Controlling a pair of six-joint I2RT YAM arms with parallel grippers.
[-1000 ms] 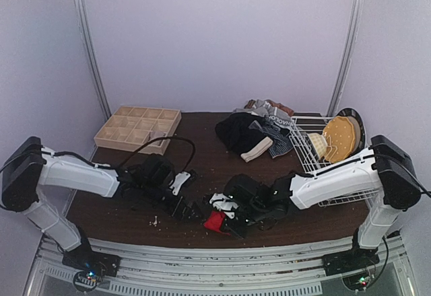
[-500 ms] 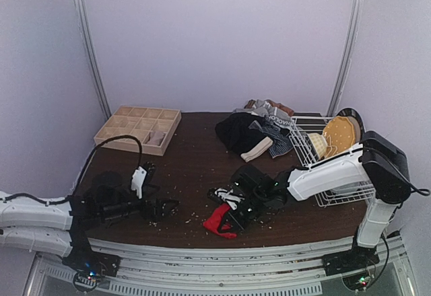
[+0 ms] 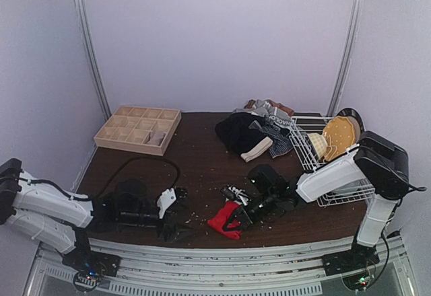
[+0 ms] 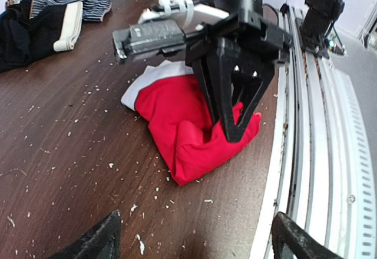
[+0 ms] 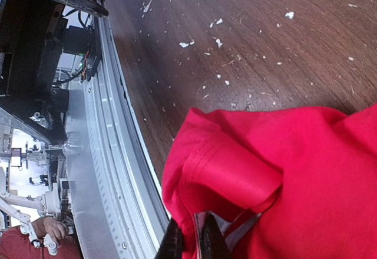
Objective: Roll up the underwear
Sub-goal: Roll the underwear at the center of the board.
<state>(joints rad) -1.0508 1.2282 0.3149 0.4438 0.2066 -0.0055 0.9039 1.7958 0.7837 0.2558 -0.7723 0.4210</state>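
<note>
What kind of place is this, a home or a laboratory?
Probably a robotics lab cell: left arm and right arm bolted to a metal rail, plain pale walls, and staged props, a wooden grid tray and a wire rack.

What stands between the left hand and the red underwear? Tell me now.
Nothing visible does. Only bare, crumb-strewn table lies between the open left hand and the red underwear. The right hand grips the cloth from the far side, so it crowds that side, not the near approach.
</note>
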